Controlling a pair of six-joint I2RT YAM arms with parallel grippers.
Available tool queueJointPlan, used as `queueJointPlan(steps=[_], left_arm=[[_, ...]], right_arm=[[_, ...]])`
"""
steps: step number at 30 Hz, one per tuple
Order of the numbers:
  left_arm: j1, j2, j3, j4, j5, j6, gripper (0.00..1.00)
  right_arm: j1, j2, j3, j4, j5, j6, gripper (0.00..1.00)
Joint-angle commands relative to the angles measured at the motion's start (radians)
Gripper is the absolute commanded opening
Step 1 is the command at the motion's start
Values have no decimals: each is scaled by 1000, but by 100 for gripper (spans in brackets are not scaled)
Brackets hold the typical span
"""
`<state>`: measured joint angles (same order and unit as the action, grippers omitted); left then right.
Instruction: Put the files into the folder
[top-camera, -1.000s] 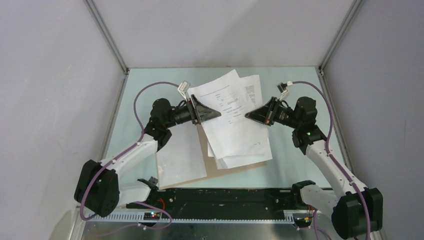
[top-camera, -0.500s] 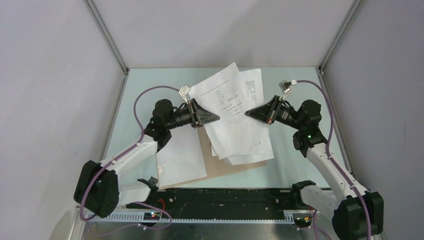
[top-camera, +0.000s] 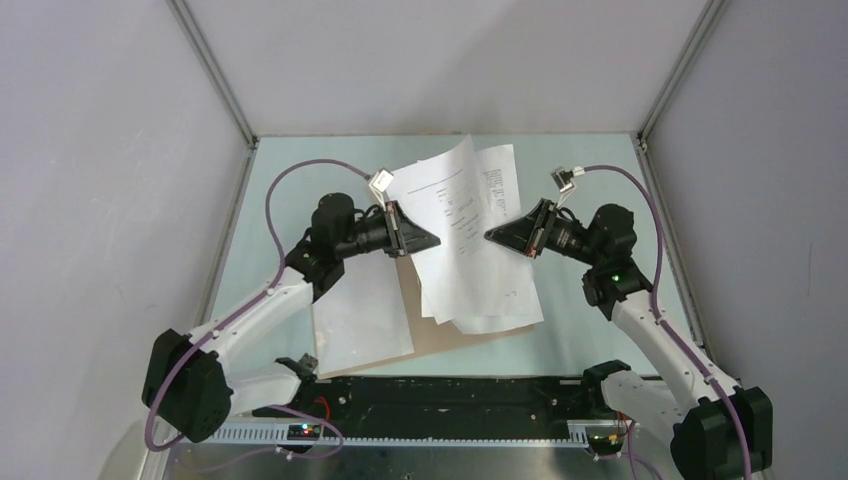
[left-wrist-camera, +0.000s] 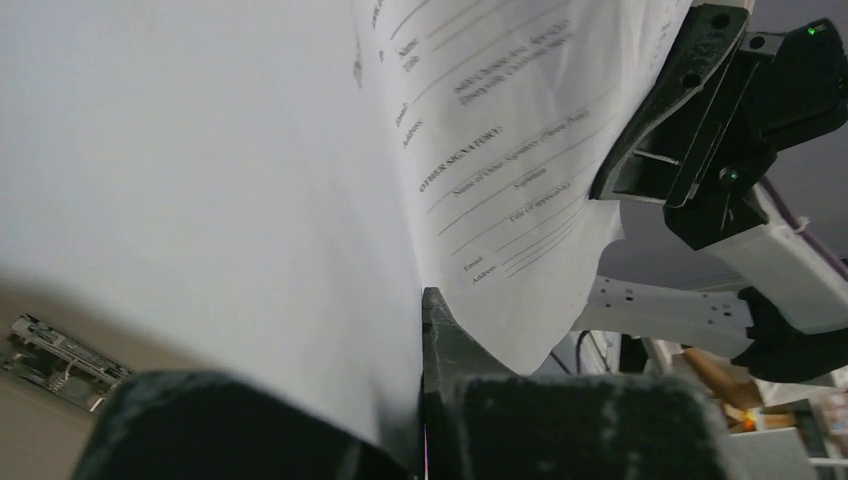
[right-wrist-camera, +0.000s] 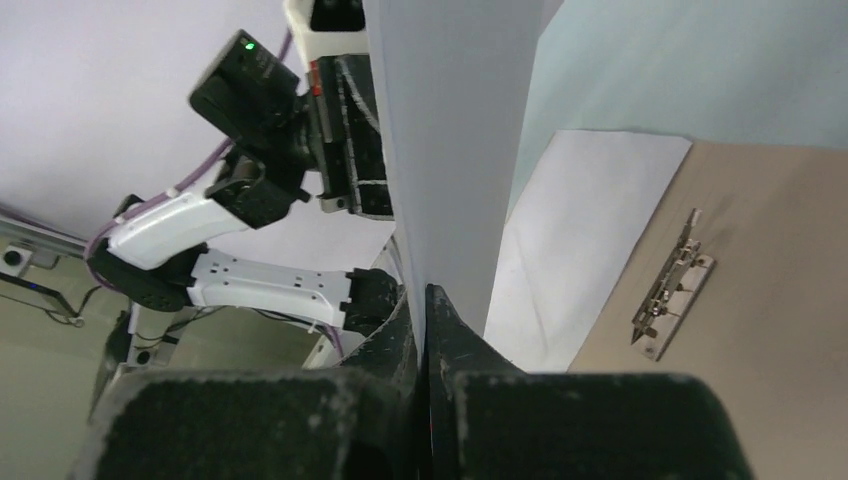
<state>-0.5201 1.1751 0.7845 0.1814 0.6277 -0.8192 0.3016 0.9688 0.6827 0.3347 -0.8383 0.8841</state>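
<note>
The files (top-camera: 470, 255), a bundle of white sheets with printed text on top, hang bowed in the air between my two grippers. My left gripper (top-camera: 434, 240) is shut on the bundle's left edge, and in the left wrist view the sheets (left-wrist-camera: 200, 150) run down into the left gripper (left-wrist-camera: 420, 305). My right gripper (top-camera: 489, 236) is shut on the right edge, its jaws closed on the files (right-wrist-camera: 450, 120) in the right wrist view (right-wrist-camera: 425, 295). The tan folder (top-camera: 480, 335) lies open on the table beneath, its metal clip (right-wrist-camera: 675, 285) bare.
One white sheet (top-camera: 360, 320) lies flat on the folder's left leaf, under my left arm. The pale green table (top-camera: 600, 320) is walled by grey panels with metal posts at the back corners. The arm bases and a black rail (top-camera: 450, 395) line the near edge.
My left gripper has shut on the left edge of the files. Both grippers are about as far apart as before, and the bundle still bows between them.
</note>
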Motion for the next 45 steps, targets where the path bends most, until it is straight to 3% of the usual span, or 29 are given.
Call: queueJointPlan(steps=[1,4,6,12,18,24,27,32,36,38,40,41,45], left_arm=[[-54,-49,61,-101,-69,229,0],[-79,-47,52,-126,-108,318,0],[-103,-33,42,-127,-159,371,0],[-159,25,42,-114,-244,447,0],[-164,19,45,-116,-221,478,0],[-164,-14,42,-143,-164,504,0],[-165,-32,40,-162,-156,519,0],[-202,-46,43,-188,-189,546,0],[-256,-46,59,-224,-292,577,0],[-277,-52,59,-228,-385,585,1],[-291,-69,52,-232,-449,584,10],[-297,-72,42,-228,-468,577,12],[-315,-98,-1,-192,-596,565,40]], right_arm=[[12,-41,-26,-39,33,-104,6],[14,-49,-67,-41,72,-163,24],[16,-37,-107,16,72,-167,29],[21,-9,-188,132,69,-174,41],[-20,-6,-215,167,33,-184,51],[-87,37,-251,361,-97,-83,59],[-86,68,-250,463,-153,-23,59],[-69,62,-246,479,-167,-14,58],[-36,2,-221,292,-92,-174,55],[-13,-32,-209,201,-45,-239,47],[6,-56,-205,130,3,-285,34],[12,-63,-204,117,24,-298,31],[39,-100,-213,68,79,-363,22]])
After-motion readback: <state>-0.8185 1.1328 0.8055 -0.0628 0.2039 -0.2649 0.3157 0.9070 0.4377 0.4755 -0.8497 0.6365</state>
